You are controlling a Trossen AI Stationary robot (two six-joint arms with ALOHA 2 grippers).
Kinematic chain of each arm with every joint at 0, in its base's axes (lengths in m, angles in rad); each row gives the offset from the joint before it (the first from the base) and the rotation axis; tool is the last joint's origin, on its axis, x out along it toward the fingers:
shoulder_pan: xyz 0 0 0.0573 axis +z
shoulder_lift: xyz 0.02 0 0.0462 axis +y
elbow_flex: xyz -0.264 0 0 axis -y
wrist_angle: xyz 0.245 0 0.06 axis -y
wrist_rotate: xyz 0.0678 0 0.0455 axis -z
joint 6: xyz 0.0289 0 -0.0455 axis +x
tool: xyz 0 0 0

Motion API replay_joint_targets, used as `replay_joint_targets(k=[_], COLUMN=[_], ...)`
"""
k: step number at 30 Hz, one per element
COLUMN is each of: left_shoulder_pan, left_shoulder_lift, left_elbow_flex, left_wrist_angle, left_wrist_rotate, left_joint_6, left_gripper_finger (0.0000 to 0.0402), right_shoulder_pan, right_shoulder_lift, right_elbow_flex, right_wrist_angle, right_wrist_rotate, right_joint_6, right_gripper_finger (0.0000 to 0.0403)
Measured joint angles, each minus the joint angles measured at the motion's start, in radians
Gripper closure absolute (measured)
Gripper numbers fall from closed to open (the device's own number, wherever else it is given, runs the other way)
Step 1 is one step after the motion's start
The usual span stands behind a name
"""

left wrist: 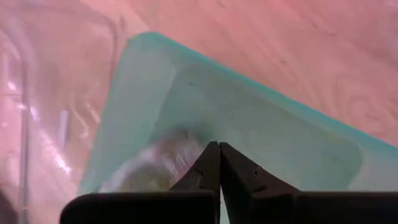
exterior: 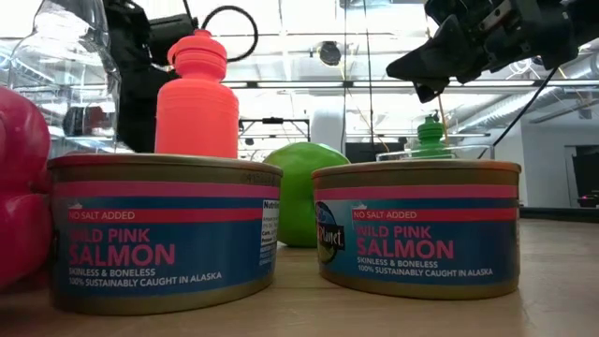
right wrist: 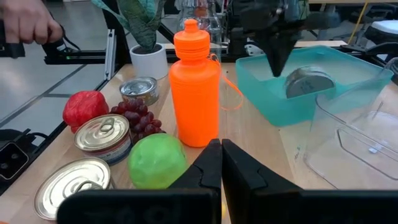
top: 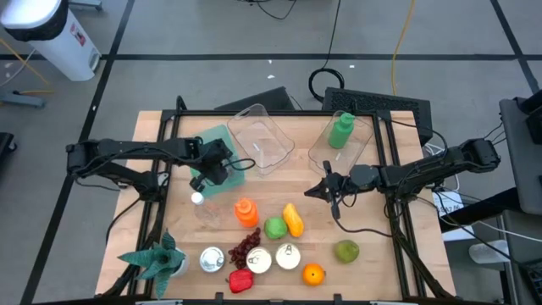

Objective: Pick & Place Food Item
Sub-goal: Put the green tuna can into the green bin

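A teal bin (top: pixel 227 138) stands at the table's left, and a silver can (right wrist: pixel 310 82) leans tilted against its inner wall. My left gripper (right wrist: pixel 277 70) hangs shut over the bin, pointing steeply down, its tips just beside the can (left wrist: pixel 155 165). My right gripper (top: pixel 308 192) hovers shut and empty near the table's middle, pointing level toward the left. Before it on the table stand an orange bottle (right wrist: pixel 196 87), a green apple (right wrist: pixel 157 160), grapes (right wrist: pixel 135 115), a red pepper (right wrist: pixel 84 109) and several cans. My left gripper comes down into the teal bin from above with its fingers shut. Its tips stand close beside the can's edge (right wrist: pixel 291 79), but I cannot tell whether they touch it.
Two clear bins (top: pixel 261 140) stand at the back; the right one (top: pixel 362 140) holds a green bottle (top: pixel 341 131). A potted plant (top: pixel 157 258), an orange (top: pixel 313 274), a green pear (top: pixel 345 251) and a yellow fruit (top: pixel 293 219) lie along the near side. A person's hand (right wrist: pixel 28 25) shows beyond the table.
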Motion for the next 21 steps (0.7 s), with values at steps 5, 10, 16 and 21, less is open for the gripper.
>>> replay_joint_targets(k=[5, 10, 16, 21], left_shoulder_pan=[0.033, 0.054, 0.07, 0.095], left_shoulder_lift=[0.045, 0.047, 0.015, 0.015], left_elbow_flex=[0.004, 0.002, 0.004, 0.004], left_wrist_angle=[0.069, 0.088, 0.078, -0.012], left_wrist_rotate=[-0.023, -0.083, -0.238, -0.28], left_joint_6=[0.005, 0.006, -0.016, -0.024], left_gripper_finger=[0.04, 0.0397, 0.0396, 0.0399], right_shoulder_pan=[0.0, 0.0, 0.0, 0.0], right_shoulder_lift=[0.0, 0.0, 0.0, 0.0], right_elbow_flex=[0.0, 0.0, 0.0, 0.0], right_wrist_angle=[0.0, 0.0, 0.0, 0.0], right_wrist_rotate=[-0.003, -0.003, -0.003, -0.003], right_joint_6=[0.0, 0.001, 0.0, 0.001], right_gripper_finger=[0.0403, 0.0403, 0.0403, 0.0403])
